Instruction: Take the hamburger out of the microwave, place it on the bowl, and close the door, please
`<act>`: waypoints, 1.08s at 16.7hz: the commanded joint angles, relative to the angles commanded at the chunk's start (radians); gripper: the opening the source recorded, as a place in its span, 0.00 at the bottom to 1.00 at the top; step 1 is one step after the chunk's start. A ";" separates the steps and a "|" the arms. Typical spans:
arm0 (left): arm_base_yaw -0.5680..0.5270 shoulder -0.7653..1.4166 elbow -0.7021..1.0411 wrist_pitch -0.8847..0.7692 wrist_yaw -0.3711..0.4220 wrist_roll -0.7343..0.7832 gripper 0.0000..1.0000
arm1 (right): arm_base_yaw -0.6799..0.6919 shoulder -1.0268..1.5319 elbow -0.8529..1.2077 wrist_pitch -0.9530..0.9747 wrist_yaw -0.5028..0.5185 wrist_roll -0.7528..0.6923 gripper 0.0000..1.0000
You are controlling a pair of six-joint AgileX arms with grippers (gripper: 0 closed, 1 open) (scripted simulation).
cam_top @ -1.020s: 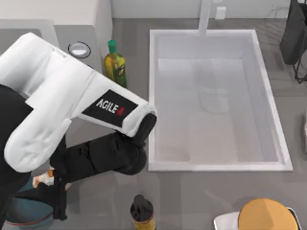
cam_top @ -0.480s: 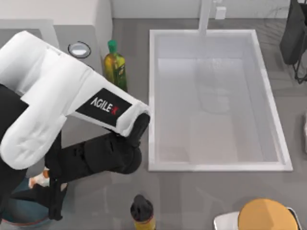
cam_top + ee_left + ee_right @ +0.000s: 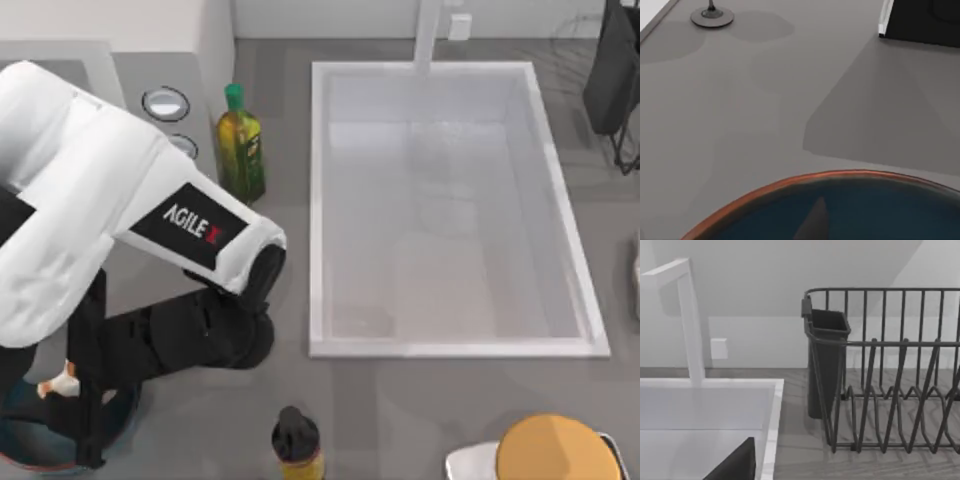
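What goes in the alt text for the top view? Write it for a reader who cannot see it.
The white left arm reaches down at the table's left, its black wrist over the teal bowl beside the small hamburger. The microwave stands behind; a green bottle and a white sink lie to the right.

Rendered kitchen counter, white sink (image 3: pixel 450 210) with tap (image 3: pixel 690 320) at 1 o'clock, microwave (image 3: pixel 150 60) at 10 o'clock, oil bottle (image 3: pixel 240 140) beside it, wire dish rack (image 3: pixel 885 370) at 2 o'clock
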 joint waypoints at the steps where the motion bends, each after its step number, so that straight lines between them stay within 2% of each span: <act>1: 0.003 0.007 -0.011 0.010 -0.003 0.004 0.00 | 0.000 0.000 0.000 0.000 0.000 0.000 1.00; 6: 0.006 0.020 -0.024 0.020 -0.005 0.008 0.00 | 0.000 0.000 0.000 0.000 0.000 0.000 1.00; 18: 0.006 0.020 -0.024 0.020 -0.005 0.008 0.90 | 0.000 0.000 0.000 0.000 0.000 0.000 1.00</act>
